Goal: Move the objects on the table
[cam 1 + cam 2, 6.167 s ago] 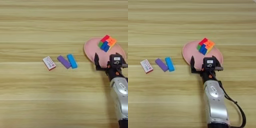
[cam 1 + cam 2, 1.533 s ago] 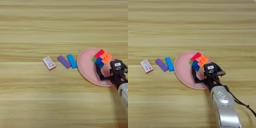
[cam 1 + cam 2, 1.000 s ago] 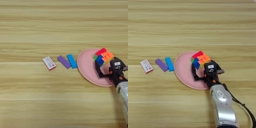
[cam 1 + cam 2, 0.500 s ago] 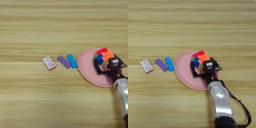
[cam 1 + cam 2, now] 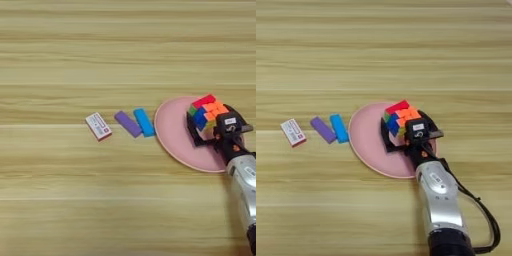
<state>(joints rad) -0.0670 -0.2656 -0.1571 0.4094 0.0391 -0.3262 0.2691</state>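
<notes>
Right gripper (image 5: pixel 403 137) sits over the pink plate (image 5: pixel 368 142) at centre-right of the frame, its black fingers (image 5: pixel 387 138) spread either side of the puzzle cube (image 5: pixel 399 118) resting on the plate; whether they actually pinch it you cannot tell. If the cube is what you lift, close square on its flat faces and rise straight so the plate does not nudge the blue bar (image 5: pixel 144 122) just left of its rim. A white tag on the gripper and print on the white-and-red box (image 5: pixel 98 126) are unreadable; purple bar (image 5: pixel 128 124) lies between box and blue bar on the worktop (image 5: pixel 75 55).
</notes>
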